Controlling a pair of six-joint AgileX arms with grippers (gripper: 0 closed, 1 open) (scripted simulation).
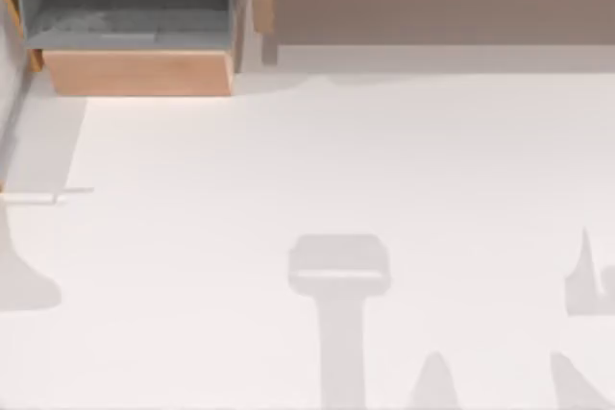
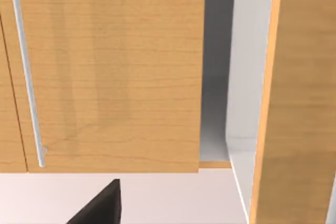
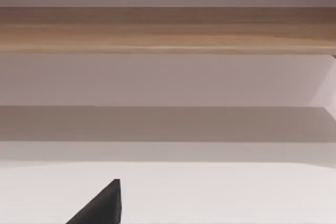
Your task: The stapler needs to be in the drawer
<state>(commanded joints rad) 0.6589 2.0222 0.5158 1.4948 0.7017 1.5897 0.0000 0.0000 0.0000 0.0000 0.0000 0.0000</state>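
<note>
Close under the left wrist camera, left gripper (image 2: 100,207) shows as a dark wedge over the white table (image 2: 173,198). Released or clenched: cannot tell. Beyond it stands a tan wood panel (image 2: 110,72) with a thin metal bar handle (image 2: 25,77). Beside that panel there is a grey gap, then a second tan panel (image 2: 299,103). I can't tell whether these belong to the drawer.

Right gripper (image 3: 100,208) shows the same dark wedge over the table, grip state cannot tell. Past it runs the long wooden unit (image 3: 168,30), lengthwise across the view, casting shade on the table beneath.

Top view: drawer (image 1: 137,72) sits at 10-11 o'clock, pulled open. Its tan front faces 6 o'clock, with grey floor and walls behind it. The wooden unit sits at 12-2 o'clock, just beside the drawer, with its long axis 9-to-3. Grey shadows (image 1: 341,276) lie on the table from 5 to 8 o'clock.

Stapler: its place, heading and long axis, cannot tell from these views.
</note>
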